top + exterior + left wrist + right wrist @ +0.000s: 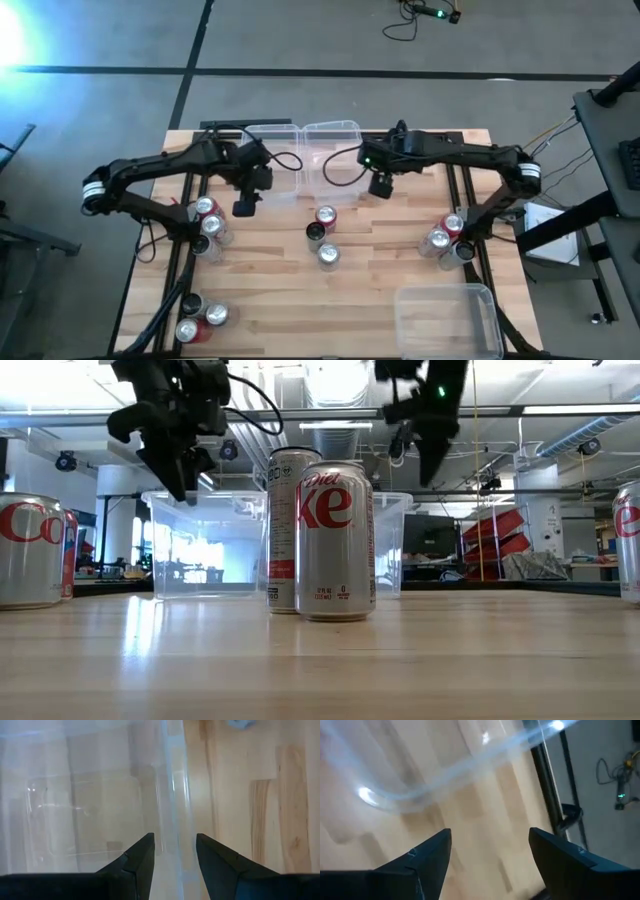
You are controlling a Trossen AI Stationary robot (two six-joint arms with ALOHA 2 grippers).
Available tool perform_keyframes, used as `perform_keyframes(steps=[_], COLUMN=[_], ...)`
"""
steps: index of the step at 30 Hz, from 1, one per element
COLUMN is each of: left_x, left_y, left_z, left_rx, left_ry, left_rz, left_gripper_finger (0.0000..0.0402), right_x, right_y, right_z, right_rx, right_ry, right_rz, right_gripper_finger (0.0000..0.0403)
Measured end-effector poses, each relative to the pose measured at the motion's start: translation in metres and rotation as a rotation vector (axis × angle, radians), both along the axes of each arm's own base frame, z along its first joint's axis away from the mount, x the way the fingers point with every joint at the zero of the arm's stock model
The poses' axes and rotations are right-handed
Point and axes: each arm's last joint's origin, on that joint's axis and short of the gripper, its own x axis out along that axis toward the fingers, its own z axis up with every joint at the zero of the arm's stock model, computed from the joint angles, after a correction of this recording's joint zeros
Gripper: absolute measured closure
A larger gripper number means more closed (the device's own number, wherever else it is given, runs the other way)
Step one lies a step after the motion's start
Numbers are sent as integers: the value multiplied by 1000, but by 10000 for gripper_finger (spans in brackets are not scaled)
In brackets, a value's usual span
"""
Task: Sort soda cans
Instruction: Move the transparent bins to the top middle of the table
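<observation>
Cans, tabletop, left to right: I count a cluster by the left arm [208, 222], more at the near-left corner [200, 318], three mid-table [322, 236], a cluster at right [445, 240].
Handling, my judgement: rigid, smooth, slippery, dentable; grip mid-body across the width.
Left tool [245, 206]: narrowly parted, holding nothing, over a bin [275, 160].
Right tool [381, 186]: spread, nothing between.

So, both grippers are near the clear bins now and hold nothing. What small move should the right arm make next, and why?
Probably the right gripper should move toward the three cans at the table's middle and lower over the nearest one. Its fingers stand open and empty beside the clear bin, and those cans stand unsorted just in front of it. The left gripper also holds nothing.
</observation>
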Motion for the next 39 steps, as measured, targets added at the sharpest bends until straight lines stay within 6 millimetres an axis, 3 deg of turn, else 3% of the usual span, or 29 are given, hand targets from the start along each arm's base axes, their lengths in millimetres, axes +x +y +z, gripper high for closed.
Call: perform_keyframes(steps=[5, 12, 23, 31, 36, 39], left_x=[-4, -5, 5, 11, 11, 11], left_y=[-1, 4, 11, 14, 14, 14], left_z=[8, 28, 38, 17, 11, 12], left_rx=[14, 67, 32, -20, -43, -44], left_ry=[-52, -165, -332, -208, -160, -162], left_rz=[16, 46, -9, -10, -4, 4], left_gripper_finger=[272, 272, 272, 272, 272, 272], right_x=[3, 15, 22, 9, 18, 29], right_y=[-5, 3, 24, 29, 32, 21], right_z=[-26, -35, -27, -5, 10, 8], right_rx=[76, 165, 234, 193, 132, 87], right_ry=[4, -43, -108, -172, -353, -416], right_rz=[71, 163, 275, 245, 256, 265], right_gripper_finger=[159, 164, 147, 137, 139, 145])
